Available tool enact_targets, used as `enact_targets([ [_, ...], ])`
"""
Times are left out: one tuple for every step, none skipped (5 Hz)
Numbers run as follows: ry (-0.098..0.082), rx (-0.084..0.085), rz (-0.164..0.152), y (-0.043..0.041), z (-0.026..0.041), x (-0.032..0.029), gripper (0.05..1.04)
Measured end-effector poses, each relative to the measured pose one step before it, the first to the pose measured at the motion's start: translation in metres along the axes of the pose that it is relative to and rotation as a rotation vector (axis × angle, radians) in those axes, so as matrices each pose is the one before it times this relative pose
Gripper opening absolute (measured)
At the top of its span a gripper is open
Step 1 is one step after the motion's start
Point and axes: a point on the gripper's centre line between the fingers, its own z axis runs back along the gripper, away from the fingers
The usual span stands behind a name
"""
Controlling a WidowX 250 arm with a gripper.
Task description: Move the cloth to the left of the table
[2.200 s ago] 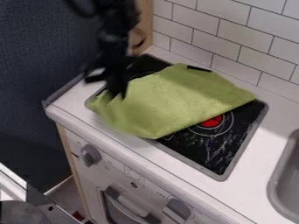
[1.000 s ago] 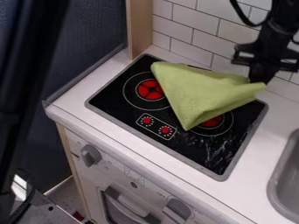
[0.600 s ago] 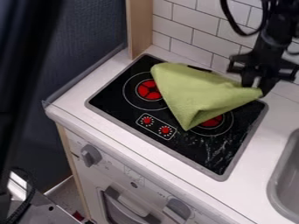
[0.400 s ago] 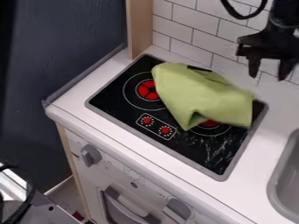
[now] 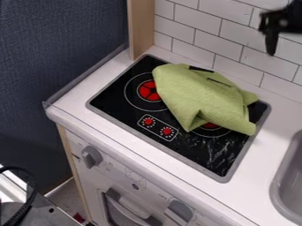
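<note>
- Two grey knobs stood on the white front panel.
- Behind them, the green cloth lay rumpled across the right of the black stovetop.
- At upper right, the gripper hung clear, fingers apart.

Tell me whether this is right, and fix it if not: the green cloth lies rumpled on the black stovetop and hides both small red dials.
Not quite: the small red dials are both uncovered, to the left of the cloth's lower edge, as the camera view shows. The green cloth does lie rumpled on the black stovetop.
</note>
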Motion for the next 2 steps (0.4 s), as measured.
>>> enact_targets([
  [0.1126,0.1119,0.0344,0.03713,-0.01562,-0.00439,1.000],
  [0.1258,0.0965,0.0224,0.05696,-0.02633,0.00764,1.000],
])
